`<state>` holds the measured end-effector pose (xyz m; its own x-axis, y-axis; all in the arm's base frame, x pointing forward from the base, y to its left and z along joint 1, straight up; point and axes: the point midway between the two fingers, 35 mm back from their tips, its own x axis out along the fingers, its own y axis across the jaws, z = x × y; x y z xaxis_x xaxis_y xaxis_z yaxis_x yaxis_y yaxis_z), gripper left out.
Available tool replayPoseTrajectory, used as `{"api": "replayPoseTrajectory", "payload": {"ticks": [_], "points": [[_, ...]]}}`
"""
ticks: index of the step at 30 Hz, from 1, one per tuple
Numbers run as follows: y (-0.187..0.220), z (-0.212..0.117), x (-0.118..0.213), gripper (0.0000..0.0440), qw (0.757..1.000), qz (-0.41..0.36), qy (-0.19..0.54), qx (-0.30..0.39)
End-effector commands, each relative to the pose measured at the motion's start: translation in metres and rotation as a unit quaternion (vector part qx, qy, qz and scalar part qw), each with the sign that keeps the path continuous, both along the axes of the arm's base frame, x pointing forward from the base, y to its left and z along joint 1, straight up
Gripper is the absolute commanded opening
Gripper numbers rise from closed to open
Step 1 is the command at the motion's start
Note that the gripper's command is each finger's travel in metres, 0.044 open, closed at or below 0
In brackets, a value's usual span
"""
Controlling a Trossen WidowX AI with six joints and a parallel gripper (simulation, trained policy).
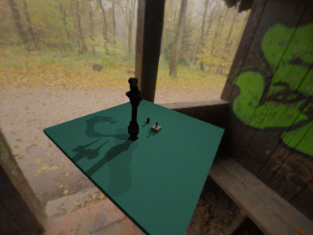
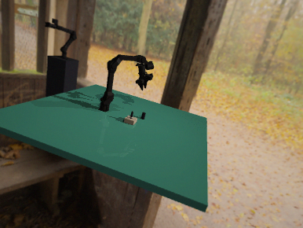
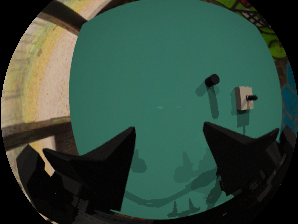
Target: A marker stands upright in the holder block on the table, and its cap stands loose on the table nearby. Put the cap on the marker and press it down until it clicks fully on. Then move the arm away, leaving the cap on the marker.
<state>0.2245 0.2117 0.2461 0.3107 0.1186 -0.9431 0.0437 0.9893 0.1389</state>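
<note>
The light holder block (image 1: 156, 130) (image 2: 130, 120) (image 3: 243, 99) sits on the table. The dark marker (image 1: 156, 124) (image 2: 132, 114) (image 3: 252, 98) stands upright in it, its top bare. The black cap (image 1: 147, 121) (image 2: 143, 115) (image 3: 212, 80) stands loose on the table beside the block, a short way off. My gripper (image 2: 142, 89) (image 3: 171, 129) is open and empty, high above the table. In the wrist view the cap and the block lie ahead of the fingertips, to the right. In the top view the fingers are too dark to make out.
The green table (image 1: 170, 170) (image 2: 165, 157) (image 3: 135, 60) bears the arm's base and the arm's shadows. In the exterior view a second dark arm (image 2: 70, 41) stands on a black pedestal (image 2: 61, 76) behind the table. Wooden posts and a bench stand around the table.
</note>
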Motion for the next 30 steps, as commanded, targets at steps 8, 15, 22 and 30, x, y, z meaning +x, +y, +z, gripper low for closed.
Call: {"api": "replayPoseTrajectory", "payload": {"ticks": [8, 15, 22, 30], "points": [[-0.008, -0.015, 0.02, 0.0333, 0.998, -0.055, 0.044, 0.003], [-0.015, -0.025, 0.032, 0.0332, 0.994, -0.085, 0.067, 0.002], [-0.025, -0.034, 0.044, 0.0331, 0.989, -0.115, 0.09, -0.001], [-0.039, -0.045, 0.057, 0.033, 0.983, -0.146, 0.114, -0.005]]}}
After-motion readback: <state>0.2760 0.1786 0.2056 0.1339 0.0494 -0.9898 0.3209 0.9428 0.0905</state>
